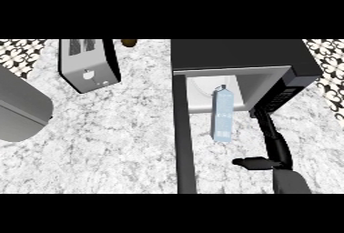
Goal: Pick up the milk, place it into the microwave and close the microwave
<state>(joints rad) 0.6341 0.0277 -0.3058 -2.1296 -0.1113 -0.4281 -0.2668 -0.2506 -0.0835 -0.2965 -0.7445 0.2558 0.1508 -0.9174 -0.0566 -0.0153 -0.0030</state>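
My right hand (pixel 269 136) comes up from the lower edge at the right, its fingers stretched straight toward the front corner of the microwave (pixel 242 54), with the thumb sticking out to the left lower down. It is open and holds nothing. Just to the left of it is the milk carton (pixel 223 116), pale blue and white, apart from my fingers; it stands upright on the counter in front of the microwave's opening. The microwave door (pixel 183 136) is swung wide open and shows as a dark upright bar to the left of the carton. Further left, across the speckled stone counter (pixel 114 136), a toaster (pixel 88 66) stands near the back, and a small brown thing (pixel 129 42) shows at the top edge beside it. A large grey shape (pixel 20 109) fills the left edge. My left hand is out of sight.
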